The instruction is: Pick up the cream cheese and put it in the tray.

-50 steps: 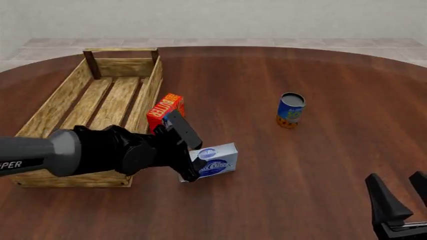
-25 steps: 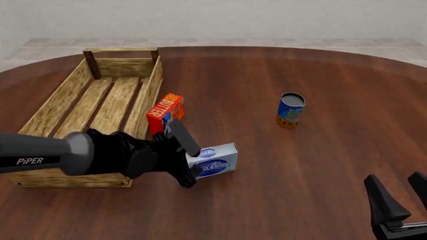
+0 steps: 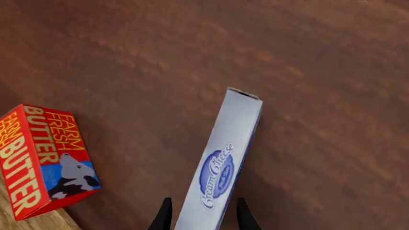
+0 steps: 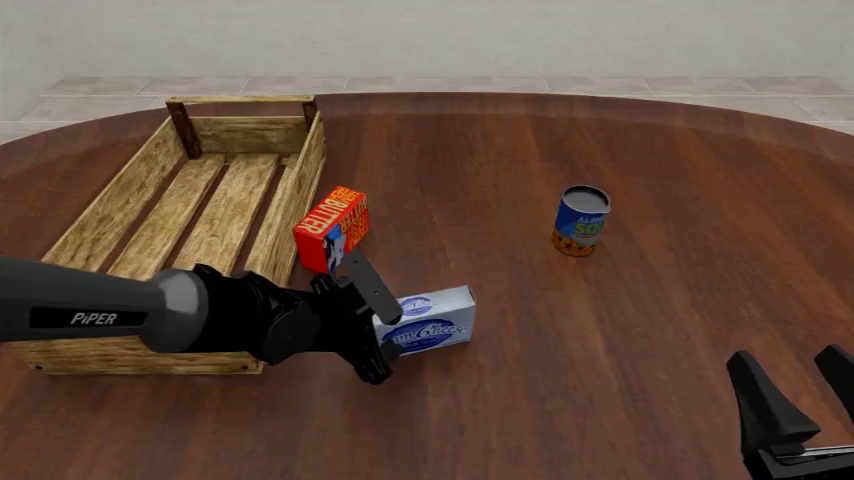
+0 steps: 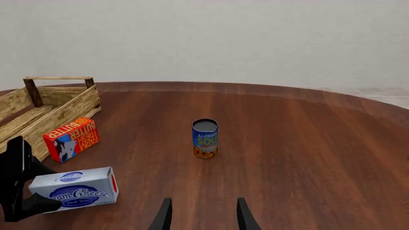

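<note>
The cream cheese (image 4: pixel 434 322) is a pale blue-white box with a blue oval logo. It lies on the table just right of the tray (image 4: pixel 296 195), a large light-wood slatted crate. My left gripper (image 4: pixel 383 345) is open and straddles the box's left end, one finger on each side. In the left wrist view the cream cheese (image 3: pixel 221 163) runs between the fingertips (image 3: pixel 164 218) with small gaps. The right wrist view shows the cream cheese (image 5: pixel 75 189) resting on the table between the left gripper's fingers (image 5: pixel 18 155). My right gripper (image 4: pixel 801 400) is open and empty at the near right.
A red-orange butter box (image 4: pixel 332 227) stands against the tray's right wall, just behind the cream cheese. A blue soup can (image 4: pixel 582 220) stands upright right of centre. The tray holds nothing. Dark wood table (image 4: pixel 561 380) lies between the can and my right gripper.
My left arm has come lower and a little nearer, bringing its open fingers down around the cream cheese's left end. The box and the right arm have not moved.
</note>
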Controlling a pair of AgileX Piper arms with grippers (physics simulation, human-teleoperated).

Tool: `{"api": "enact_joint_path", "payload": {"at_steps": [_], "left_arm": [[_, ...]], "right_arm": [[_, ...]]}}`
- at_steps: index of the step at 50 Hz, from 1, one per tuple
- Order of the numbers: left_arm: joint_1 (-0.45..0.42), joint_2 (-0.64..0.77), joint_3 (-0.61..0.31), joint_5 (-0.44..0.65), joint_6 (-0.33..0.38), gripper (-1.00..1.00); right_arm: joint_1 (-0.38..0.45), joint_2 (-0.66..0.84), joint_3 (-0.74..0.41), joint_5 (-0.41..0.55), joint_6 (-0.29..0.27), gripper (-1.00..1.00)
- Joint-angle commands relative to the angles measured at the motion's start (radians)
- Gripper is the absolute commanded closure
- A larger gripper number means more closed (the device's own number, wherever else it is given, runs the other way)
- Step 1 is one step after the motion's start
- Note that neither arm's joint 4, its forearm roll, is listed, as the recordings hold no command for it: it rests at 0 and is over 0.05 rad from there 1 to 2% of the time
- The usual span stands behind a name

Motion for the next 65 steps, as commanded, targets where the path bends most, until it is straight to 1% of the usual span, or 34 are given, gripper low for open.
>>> {"api": "enact_joint_path", "payload": {"at_steps": [1, 2, 6, 21, 23, 25, 30, 33, 35, 38, 41, 46, 58, 63, 64, 65], "left_arm": [[-0.02, 0.034, 0.013, 0.012, -0.017, -1.0], [-0.02, 0.035, 0.013, 0.011, -0.017, 1.0], [-0.025, 0.026, 0.016, 0.009, -0.042, 1.0], [-0.011, -0.002, 0.042, -0.014, -0.034, 1.0], [0.006, -0.01, 0.039, -0.016, -0.034, 1.0], [0.009, -0.028, 0.036, -0.015, -0.06, 1.0], [0.003, -0.051, 0.054, -0.019, -0.064, 1.0], [-0.007, -0.079, 0.065, -0.023, -0.085, 1.0], [0.009, -0.112, 0.07, -0.022, -0.091, 1.0], [0.005, -0.14, 0.078, -0.027, -0.129, 1.0], [0.001, -0.156, 0.102, -0.037, -0.121, 1.0], [0.014, -0.171, 0.108, -0.042, -0.113, 1.0], [0.037, -0.248, 0.092, 0.001, -0.093, 1.0], [0.04, -0.267, 0.076, 0.027, -0.106, 1.0], [0.054, -0.267, 0.063, 0.036, -0.124, 1.0], [0.065, -0.271, 0.054, 0.04, -0.125, 1.0]], "right_arm": [[0.0, 0.0, 0.0, 0.003, -0.002, -1.0], [0.001, 0.0, 0.0, 0.003, -0.003, -1.0], [0.001, 0.0, 0.0, 0.005, -0.004, -1.0], [0.001, 0.0, 0.0, 0.0, -0.011, -1.0], [0.001, 0.0, 0.0, -0.001, -0.012, -1.0], [0.0, 0.0, 0.0, 0.0, -0.012, -1.0], [0.002, 0.0, 0.0, 0.001, -0.014, -1.0], [0.006, 0.0, 0.0, 0.005, -0.02, -1.0], [0.01, 0.0, 0.0, 0.005, -0.026, -1.0], [0.013, 0.0, 0.0, 0.007, -0.031, -1.0], [0.014, 0.0, 0.0, 0.008, -0.03, -1.0], [0.018, 0.0, 0.0, 0.009, -0.031, -1.0], [0.018, 0.0, 0.0, 0.007, -0.029, -1.0], [0.02, 0.0, 0.0, 0.007, -0.031, -1.0], [0.022, 0.0, 0.0, 0.007, -0.032, -1.0], [0.023, 0.0, 0.0, 0.007, -0.032, -1.0]]}}
